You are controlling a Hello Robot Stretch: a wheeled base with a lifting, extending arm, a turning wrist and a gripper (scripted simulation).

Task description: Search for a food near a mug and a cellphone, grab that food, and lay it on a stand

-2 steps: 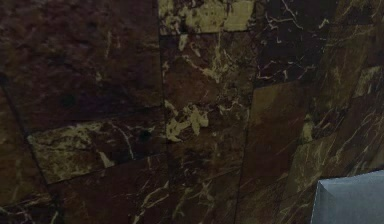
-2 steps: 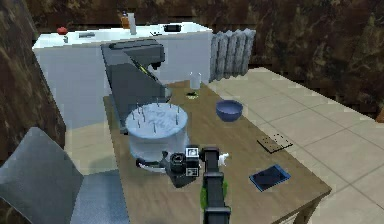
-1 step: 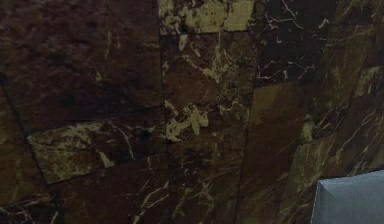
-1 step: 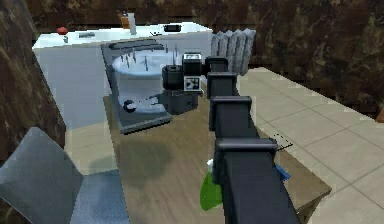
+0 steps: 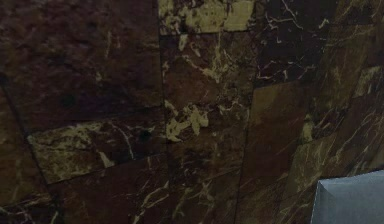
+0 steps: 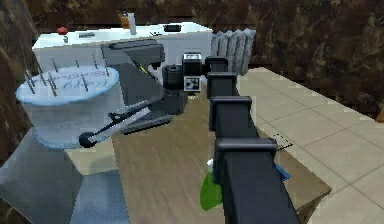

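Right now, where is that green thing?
In the arm side view's lower middle, the green thing lies on the brown table, just left of the dark arm.

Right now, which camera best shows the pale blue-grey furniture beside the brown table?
The arm side view: the blue-grey furniture spreads over its lower left, next to the brown table. The forward view catches a pale blue-grey corner at its bottom right, possibly the same piece.
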